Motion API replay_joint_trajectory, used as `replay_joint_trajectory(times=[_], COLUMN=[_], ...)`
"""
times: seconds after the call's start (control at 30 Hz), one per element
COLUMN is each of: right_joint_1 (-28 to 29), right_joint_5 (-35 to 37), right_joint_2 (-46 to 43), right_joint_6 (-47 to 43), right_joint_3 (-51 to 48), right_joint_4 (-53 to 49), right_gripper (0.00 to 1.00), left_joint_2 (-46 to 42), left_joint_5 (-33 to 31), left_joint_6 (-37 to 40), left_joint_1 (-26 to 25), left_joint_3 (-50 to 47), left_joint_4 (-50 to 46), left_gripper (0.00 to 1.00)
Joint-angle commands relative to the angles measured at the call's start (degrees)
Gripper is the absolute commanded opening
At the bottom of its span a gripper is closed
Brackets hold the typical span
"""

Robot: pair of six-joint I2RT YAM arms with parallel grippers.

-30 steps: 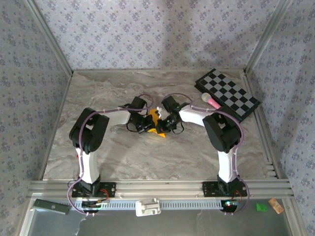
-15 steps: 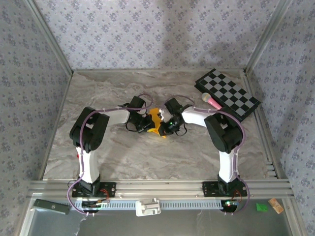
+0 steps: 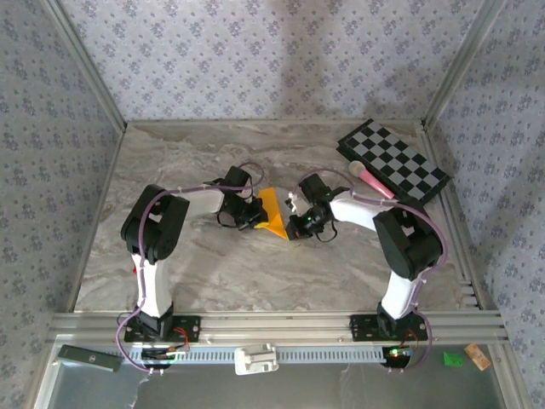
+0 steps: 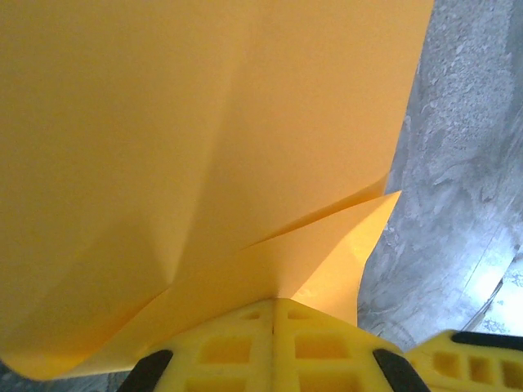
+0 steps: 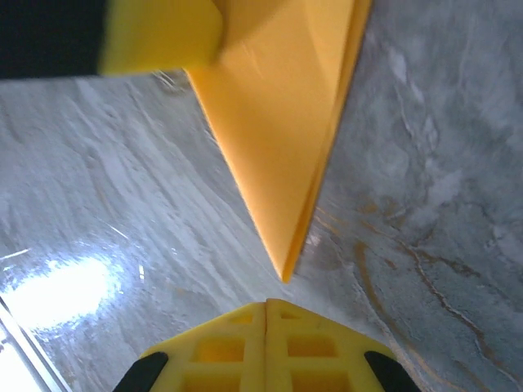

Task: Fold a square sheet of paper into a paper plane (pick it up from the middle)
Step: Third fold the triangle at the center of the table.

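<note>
The orange-yellow sheet of paper (image 3: 272, 213) lies mid-table, folded into a narrow pointed dart shape with layered edges (image 5: 278, 122). My left gripper (image 3: 255, 215) is at its left edge. Its jaws are shut, and their tip (image 4: 274, 300) presses on the paper (image 4: 204, 122), where creases meet; I see no paper between the jaws. In the right wrist view, a left finger (image 5: 155, 37) overlaps the paper's wide end. My right gripper (image 3: 294, 227) is shut and empty (image 5: 267, 304), a short gap from the paper's pointed tip.
A black-and-white checkered board (image 3: 393, 159) lies at the back right with a pink-tipped stick (image 3: 368, 177) at its near edge. The marble table (image 3: 213, 264) is walled on three sides. Both arms reach inward toward the middle.
My right gripper has pulled back to the right, off the paper. The paper, bunched between both grippers before, now lies flatter as a pointed shape. The left gripper has barely moved.
</note>
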Motion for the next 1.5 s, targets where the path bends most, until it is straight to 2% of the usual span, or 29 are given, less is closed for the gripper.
replay_joint_trajectory(times=[0.0, 0.2, 0.47, 0.73, 1.0, 1.13, 1.23, 1.47], right_joint_1=[0.9, 3.1, 3.8, 4.1, 4.1, 4.1, 3.9, 3.3], right_joint_5=[1.9, 5.2, 8.6, 10.9, 11.1, 11.5, 12.1, 12.8], right_joint_2=[-0.1, 5.3, 9.6, 10.6, 11.3, 11.4, 11.3, 10.6], right_joint_6=[2.4, 4.8, 4.0, 5.1, 6.1, 6.2, 6.0, 5.0], right_joint_3=[2.9, 6.9, 7.5, 6.2, 6.5, 6.3, 6.0, 4.6], right_joint_4=[1.5, 1.8, -0.3, -1.9, -2.5, -2.8, -3.4, -4.8], right_gripper=[0.0, 0.0, 0.0, 0.0, 0.0, 0.0, 0.0, 0.0], left_joint_2=[4.6, 4.1, 2.4, -2.4, -1.6, -1.0, -1.3, -1.1], left_joint_5=[-6.2, -5.3, -4.1, -1.1, -0.4, -2.4, -6.8, -9.0], left_joint_6=[1.3, 0.7, 2.4, 4.3, 3.4, 4.3, 6.8, 11.2], left_joint_1=[0.5, 0.5, 0.7, -0.8, -2.4, -2.4, -1.7, 3.7], left_joint_3=[-0.8, -0.6, 0.7, 0.4, -3.7, -3.5, -2.7, -3.9], left_joint_4=[-4.9, -4.1, -2.8, 2.0, 7.3, 5.6, 1.6, 0.5], left_gripper=[0.0, 0.0, 0.01, 0.04, 0.04, 0.04, 0.04, 0.05])
